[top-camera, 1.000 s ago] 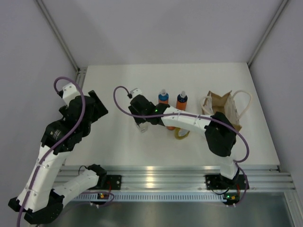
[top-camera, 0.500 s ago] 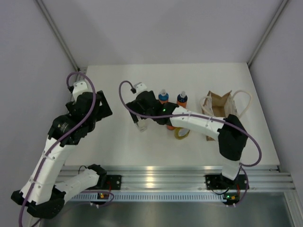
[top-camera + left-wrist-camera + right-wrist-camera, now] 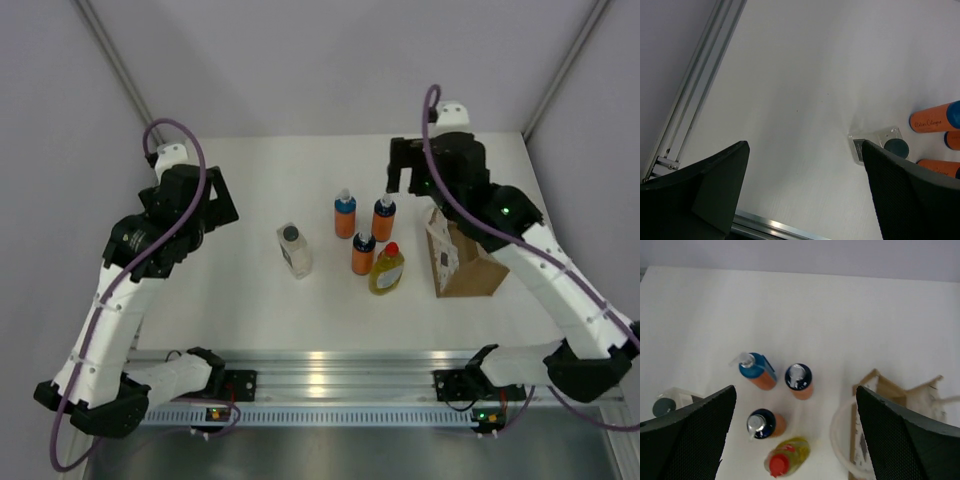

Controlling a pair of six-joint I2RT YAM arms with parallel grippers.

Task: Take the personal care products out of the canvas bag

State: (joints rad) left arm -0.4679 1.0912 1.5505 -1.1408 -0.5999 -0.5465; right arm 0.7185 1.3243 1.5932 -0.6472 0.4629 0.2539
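Left fingers [image 3: 705, 195]: spread wide, empty. Right fingers [image 3: 690, 440]: spread wide, empty, high over flat white bench [image 3: 850, 315].

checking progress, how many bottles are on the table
5. Orange bottles back left, back right and front; yellow bottle beside the front one; clear bottle apart, left. More may hide in the bag.

orange bottles [image 3: 345, 222] ×3, caps blue or dark | yellow bottle [image 3: 386, 272] red cap | clear bottle [image 3: 296, 256] dark cap | bag [image 3: 472, 270] tan, lining pale patterned | counter [image 3: 250, 292] white
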